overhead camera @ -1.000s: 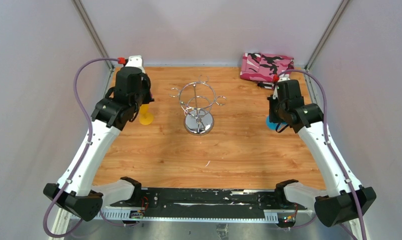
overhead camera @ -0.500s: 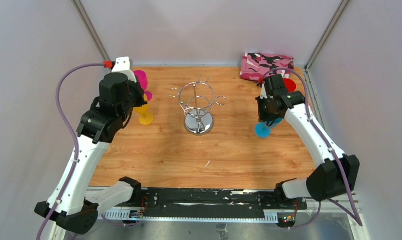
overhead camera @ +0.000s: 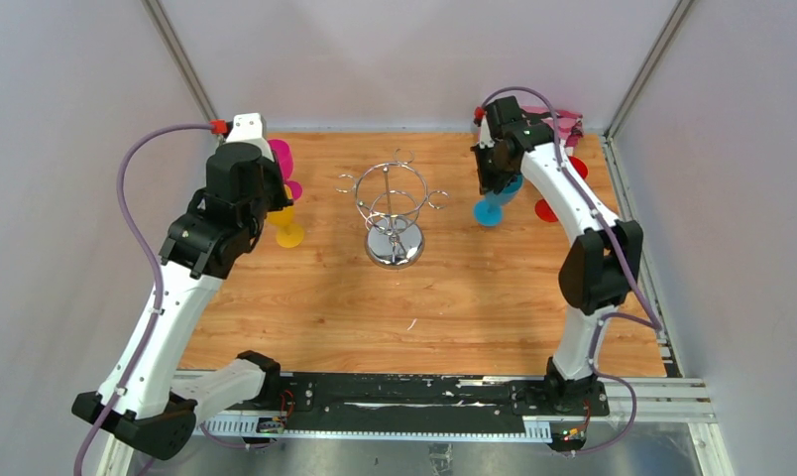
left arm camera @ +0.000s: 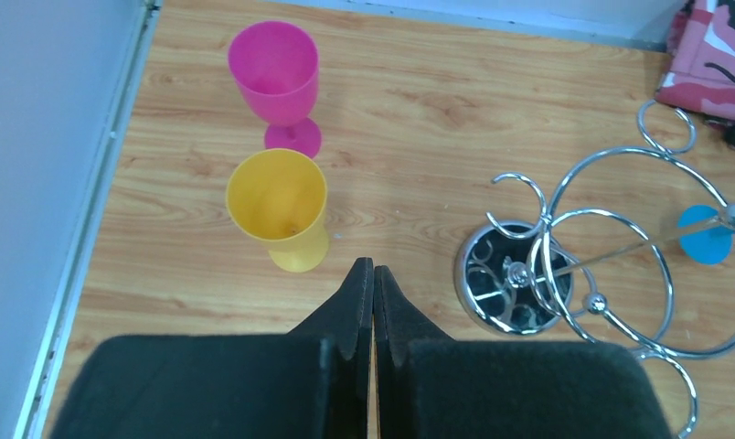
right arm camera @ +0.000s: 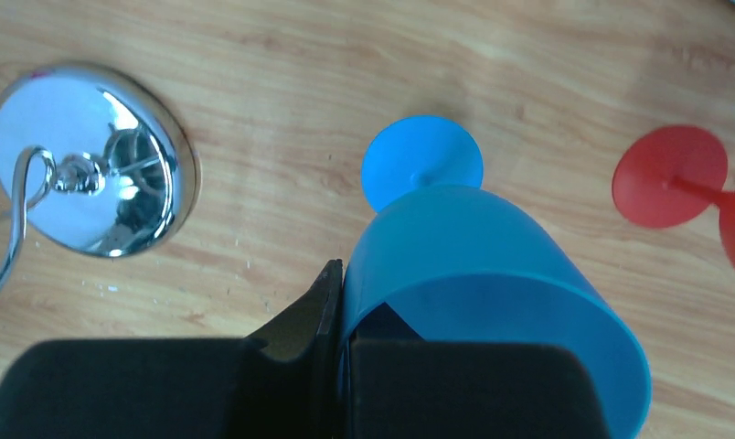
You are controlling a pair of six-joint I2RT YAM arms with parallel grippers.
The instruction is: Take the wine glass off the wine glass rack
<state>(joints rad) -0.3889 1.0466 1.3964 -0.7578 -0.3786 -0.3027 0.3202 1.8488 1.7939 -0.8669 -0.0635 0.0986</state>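
Note:
The chrome wine glass rack [overhead camera: 393, 213] stands mid-table on its round mirrored base [right arm camera: 90, 171], with no glass hanging on its arms. A blue wine glass [right arm camera: 492, 274] is to the right of the rack and apart from it, tilted, with its foot [overhead camera: 487, 212] toward the wood. My right gripper [right arm camera: 341, 274] is shut on the bowl's wall, one finger outside and one inside. My left gripper [left arm camera: 373, 270] is shut and empty, above the wood between a yellow glass [left arm camera: 278, 206] and the rack base [left arm camera: 515, 290].
A pink glass [left arm camera: 274, 73] stands upright behind the yellow one near the left wall. A red glass [right arm camera: 670, 176] stands upright at the right. A pink camouflage cloth [left arm camera: 716, 55] sits in the back right corner.
My right arm has swung from the right side toward the back and left, carrying the blue glass nearer the rack and uncovering the red glass. The left arm drew back slightly, uncovering the pink glass.

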